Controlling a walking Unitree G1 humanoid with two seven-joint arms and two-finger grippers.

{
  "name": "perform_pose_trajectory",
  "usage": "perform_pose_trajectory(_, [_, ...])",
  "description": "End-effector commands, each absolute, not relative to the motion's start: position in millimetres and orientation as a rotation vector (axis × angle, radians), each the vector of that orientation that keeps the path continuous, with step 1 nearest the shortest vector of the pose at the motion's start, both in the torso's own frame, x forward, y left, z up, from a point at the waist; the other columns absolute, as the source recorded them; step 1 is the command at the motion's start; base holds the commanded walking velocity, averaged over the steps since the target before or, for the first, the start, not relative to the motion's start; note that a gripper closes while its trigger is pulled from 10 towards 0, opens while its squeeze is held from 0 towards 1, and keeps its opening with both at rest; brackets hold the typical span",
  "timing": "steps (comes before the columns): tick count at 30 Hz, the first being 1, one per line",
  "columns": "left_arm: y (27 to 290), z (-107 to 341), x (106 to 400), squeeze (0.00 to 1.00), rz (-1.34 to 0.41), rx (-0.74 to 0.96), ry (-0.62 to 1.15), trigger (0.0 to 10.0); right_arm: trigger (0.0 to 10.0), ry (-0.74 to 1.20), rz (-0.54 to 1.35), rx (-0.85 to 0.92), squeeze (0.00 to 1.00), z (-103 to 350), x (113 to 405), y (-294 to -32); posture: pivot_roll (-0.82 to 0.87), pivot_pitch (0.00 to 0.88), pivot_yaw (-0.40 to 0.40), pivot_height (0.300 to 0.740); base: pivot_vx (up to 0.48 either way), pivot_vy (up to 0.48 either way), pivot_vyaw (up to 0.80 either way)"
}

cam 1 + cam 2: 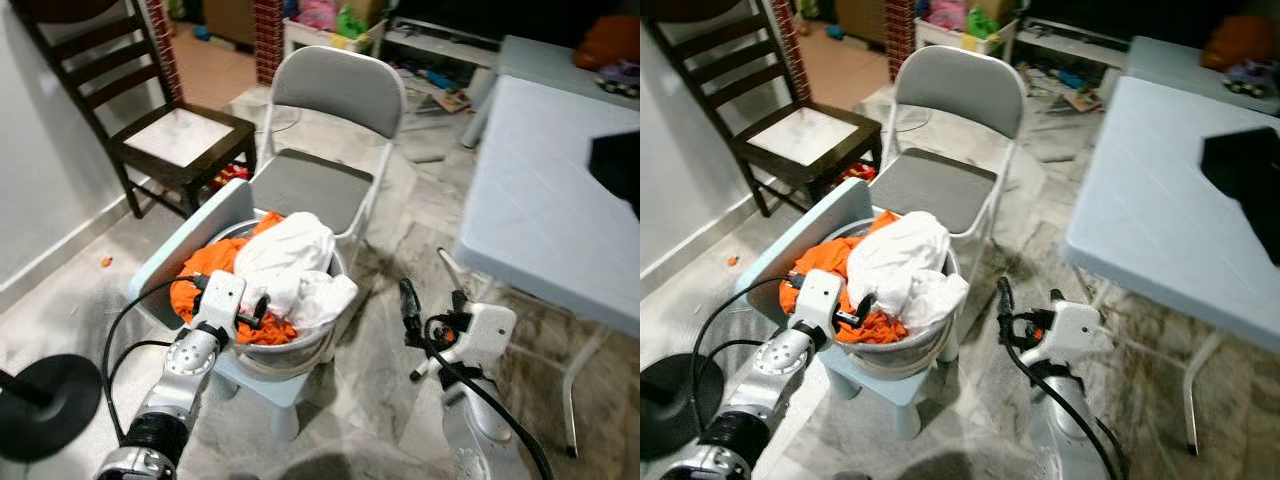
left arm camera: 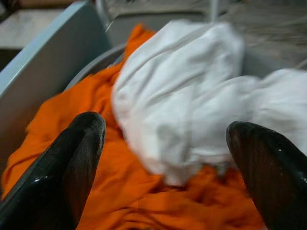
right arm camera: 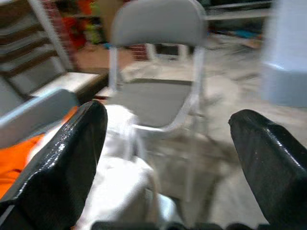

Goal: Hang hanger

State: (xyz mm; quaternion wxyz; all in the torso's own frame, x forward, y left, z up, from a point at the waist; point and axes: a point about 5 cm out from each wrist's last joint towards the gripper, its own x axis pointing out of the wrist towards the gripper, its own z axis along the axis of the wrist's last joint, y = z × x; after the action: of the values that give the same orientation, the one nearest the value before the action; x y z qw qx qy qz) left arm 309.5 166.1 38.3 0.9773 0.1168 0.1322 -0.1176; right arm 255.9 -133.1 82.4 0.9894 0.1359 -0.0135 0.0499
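Observation:
A metal basin [image 1: 305, 352] heaped with orange cloth [image 1: 205, 262] and white cloth [image 1: 290, 255] stands on a small light-blue chair [image 1: 190, 238]. My left gripper [image 1: 258, 308] reaches over the basin's near rim and is open. In the left wrist view its fingers [image 2: 79, 143] spread above the orange cloth [image 2: 120, 191], with the white cloth [image 2: 182, 105] just ahead. My right gripper [image 1: 432, 305] hovers open to the right of the basin above the floor. It holds nothing and points toward the grey folding chair [image 3: 158, 28].
A grey folding chair [image 1: 335, 95] stands right behind the basin, and a dark wooden chair [image 1: 175, 135] is at the back left by the wall. A pale table [image 1: 540, 210] runs along the right. A black round base [image 1: 50, 405] lies on the floor at the left.

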Motion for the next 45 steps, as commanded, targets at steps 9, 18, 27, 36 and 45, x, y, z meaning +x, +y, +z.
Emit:
perform_pose_trajectory(9, [156,42,314,0.00,-0.271,0.254,0.251,10.0,10.0,-0.049,0.053,0.265,0.00,86,256,-142,0.30,0.079,-0.072,0.740,0.173,0.000,0.10])
perform_pose_trajectory(18, [156,31,306,0.00,-0.226,0.221,0.291,10.0,10.0,-0.019,0.071,0.251,0.00,82,250,-139,0.28,0.097,-0.102,0.740,0.000,0.000,0.00])
perform_pose_trajectory(27, [163,16,307,0.00,-0.162,0.211,0.439,10.0,10.0,-0.013,0.076,0.230,0.00,85,249,-144,0.26,0.117,-0.115,0.740,0.000,0.000,0.00])
perform_pose_trajectory(36, [157,12,309,0.00,-0.234,0.244,0.475,0.0,10.0,0.000,0.072,0.234,0.00,82,242,-139,0.22,0.122,-0.104,0.740,0.000,0.000,0.00])
perform_pose_trajectory(45, [169,-2,301,0.00,-0.210,0.270,0.624,0.0,10.0,0.008,0.032,0.223,0.00,81,237,-145,0.20,0.121,-0.085,0.740,0.000,0.000,0.00])
